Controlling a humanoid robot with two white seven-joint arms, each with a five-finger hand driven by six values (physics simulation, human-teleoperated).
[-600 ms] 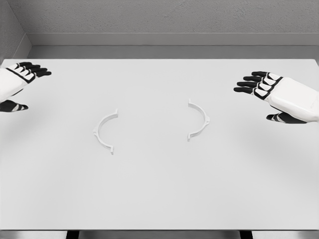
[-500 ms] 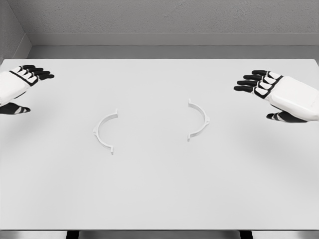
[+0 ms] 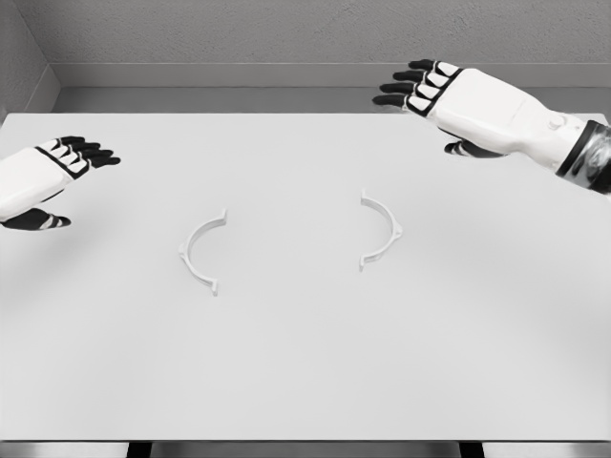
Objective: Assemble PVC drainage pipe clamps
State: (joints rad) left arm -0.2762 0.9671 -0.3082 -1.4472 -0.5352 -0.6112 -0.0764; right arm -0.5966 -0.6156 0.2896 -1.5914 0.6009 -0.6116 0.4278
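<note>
On the white table (image 3: 305,382) lie two white curved plastic clamp halves, left (image 3: 199,250) and right (image 3: 382,229), apart. Left hand (image 3: 43,176) hovers spread and empty at the left edge; right hand (image 3: 458,100), fingers extended, empty, far right.

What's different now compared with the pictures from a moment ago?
The right hand has moved up and left in the picture, toward the table's far edge. The left hand has crept slightly right and down. Both are open and hold nothing. The left clamp half and right clamp half lie untouched on the table.
</note>
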